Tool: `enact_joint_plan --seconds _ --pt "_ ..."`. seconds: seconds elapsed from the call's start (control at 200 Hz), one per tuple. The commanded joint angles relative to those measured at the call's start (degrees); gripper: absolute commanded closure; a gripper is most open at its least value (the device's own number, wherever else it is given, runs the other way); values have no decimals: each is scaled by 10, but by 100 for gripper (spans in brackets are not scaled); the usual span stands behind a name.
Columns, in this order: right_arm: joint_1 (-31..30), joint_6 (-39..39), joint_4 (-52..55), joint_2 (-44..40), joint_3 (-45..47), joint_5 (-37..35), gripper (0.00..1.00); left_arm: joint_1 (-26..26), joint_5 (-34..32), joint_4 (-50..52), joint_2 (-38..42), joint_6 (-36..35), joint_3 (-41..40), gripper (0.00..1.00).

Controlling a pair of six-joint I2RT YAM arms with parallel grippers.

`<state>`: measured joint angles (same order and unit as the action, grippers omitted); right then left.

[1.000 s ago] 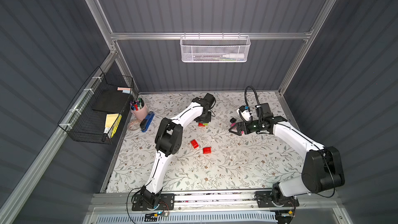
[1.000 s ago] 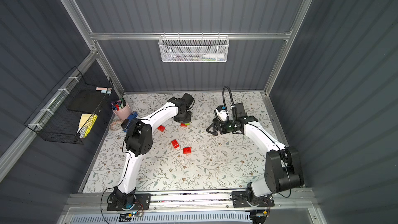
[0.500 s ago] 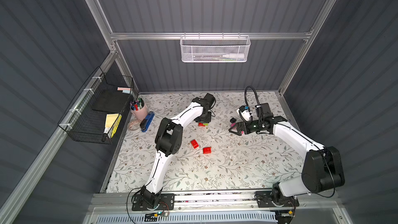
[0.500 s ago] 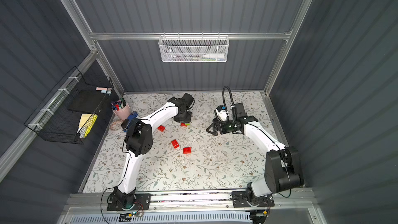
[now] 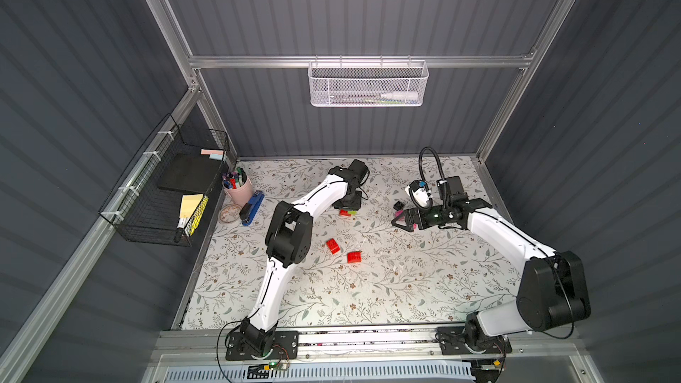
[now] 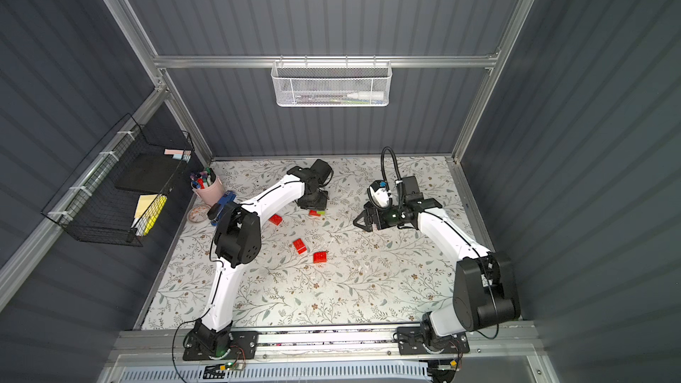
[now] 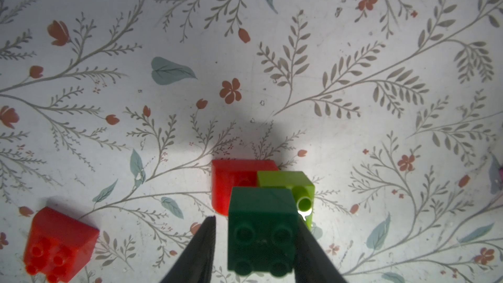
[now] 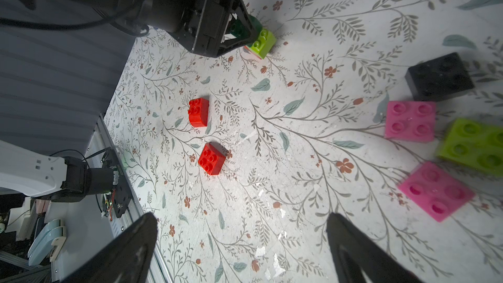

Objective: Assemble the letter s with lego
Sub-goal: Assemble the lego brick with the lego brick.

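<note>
**Both top views:** The left arm (image 5: 320,195) reaches to the far middle of the floral worktop (image 5: 368,289). Its left jaws point down over a small lego stack (image 5: 347,212). The right arm (image 5: 497,226) holds level, well apart from the stack. Two loose red bricks (image 5: 332,245) lie nearer my side, and a top view shows a third red brick (image 6: 275,219) just beside the left arm.

**Left wrist:** The dark green brick (image 7: 261,230) stands between the left jaws, studs toward the lens. It appears seated on a red base brick (image 7: 231,183) alongside a lime green brick (image 7: 283,179). The jaws are slightly spread. One finger (image 7: 198,249) stands clear of the brick with worktop showing in the gap, and the opposite one lies along its edge. I judge the step in hand to be releasing this brick onto the stack. To do it well, I would widen until both sides are clear, then rise straight up so the brick is not dragged off its studs. I cannot tell whether it is pressed fully home.

**Right wrist:** The right jaws are spread wide and empty above the worktop. A black brick (image 8: 439,76), two pink bricks (image 8: 411,121) and a second lime brick (image 8: 473,145) lie near them, likely the next pieces of the S.
</note>
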<state>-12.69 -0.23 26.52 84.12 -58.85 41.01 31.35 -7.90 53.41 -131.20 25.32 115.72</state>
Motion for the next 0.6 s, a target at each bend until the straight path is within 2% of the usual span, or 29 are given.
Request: enact_joint_plan --seconds 0.0,0.295,0.595 --pt "2 -3 6 -14 -9 10 1 3 11 14 11 -13 15 51" --pt "2 -3 9 -15 -10 9 1 3 19 9 20 -17 16 49" --pt "2 -8 17 -18 -13 2 1 3 19 16 24 -25 31 39"
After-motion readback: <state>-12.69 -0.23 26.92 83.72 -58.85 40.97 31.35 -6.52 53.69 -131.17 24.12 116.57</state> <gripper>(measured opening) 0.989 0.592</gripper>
